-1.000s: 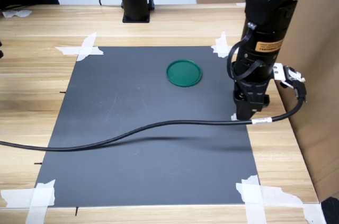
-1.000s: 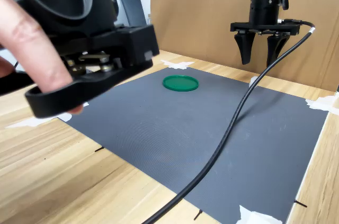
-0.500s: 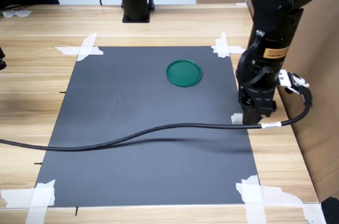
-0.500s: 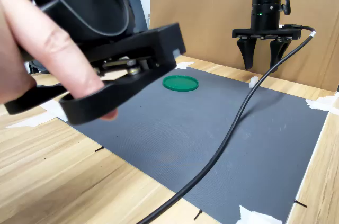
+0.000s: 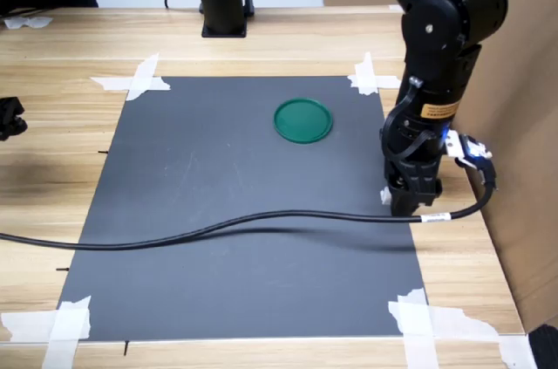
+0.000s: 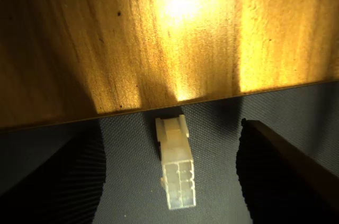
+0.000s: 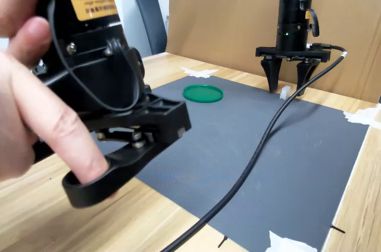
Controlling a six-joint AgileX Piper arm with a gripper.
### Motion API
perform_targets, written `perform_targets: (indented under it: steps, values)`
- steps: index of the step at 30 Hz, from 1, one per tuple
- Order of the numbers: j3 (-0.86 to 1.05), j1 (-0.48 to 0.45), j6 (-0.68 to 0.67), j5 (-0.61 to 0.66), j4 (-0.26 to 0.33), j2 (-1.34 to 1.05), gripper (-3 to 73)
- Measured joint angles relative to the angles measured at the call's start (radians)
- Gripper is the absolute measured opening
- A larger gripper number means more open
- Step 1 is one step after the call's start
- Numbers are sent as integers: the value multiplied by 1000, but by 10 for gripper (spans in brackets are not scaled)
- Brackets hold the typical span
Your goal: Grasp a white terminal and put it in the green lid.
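The white terminal (image 6: 175,163) lies flat on the dark mat, close to the mat's edge where the wood begins. In the second exterior view the white terminal (image 7: 286,92) shows between the two black fingers (image 7: 272,77) of my gripper (image 7: 287,87). The jaws stand open on either side of it, low over the mat, not touching it. In the first exterior view the gripper (image 5: 404,204) hides most of the terminal (image 5: 384,195). The green lid (image 5: 302,119) rests empty on the mat, toward the first exterior view's upper left of the gripper; the second exterior view shows the lid (image 7: 202,93) too.
A black cable (image 5: 218,228) runs from the wrist across the grey mat (image 5: 218,177). White tape (image 5: 135,81) holds the mat's corners. A cardboard wall (image 5: 523,125) stands close beside the arm. A person's hand (image 7: 30,103) holds a black device (image 7: 113,103) in the second exterior view's foreground.
The gripper has come down toward the mat and now straddles the terminal. The hand-held black device in the second exterior view has shifted and turned.
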Motion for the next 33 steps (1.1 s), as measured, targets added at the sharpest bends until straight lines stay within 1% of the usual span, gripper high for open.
perform_targets:
  steps: [13,15,19,21,24,28,29,30,33]
  values:
    - [1,0,18,6,3,22,599]
    - [1,0,28,7,3,22,573]
    - [1,0,39,11,3,22,548]
    - [1,1,67,18,-4,23,487]
    - [1,1,98,7,-30,24,356]
    - [1,1,106,-4,-34,25,286]
    - [1,1,112,-7,-34,25,248]
    - [1,1,116,-12,-34,25,175]
    - [1,1,123,-14,-28,27,104]
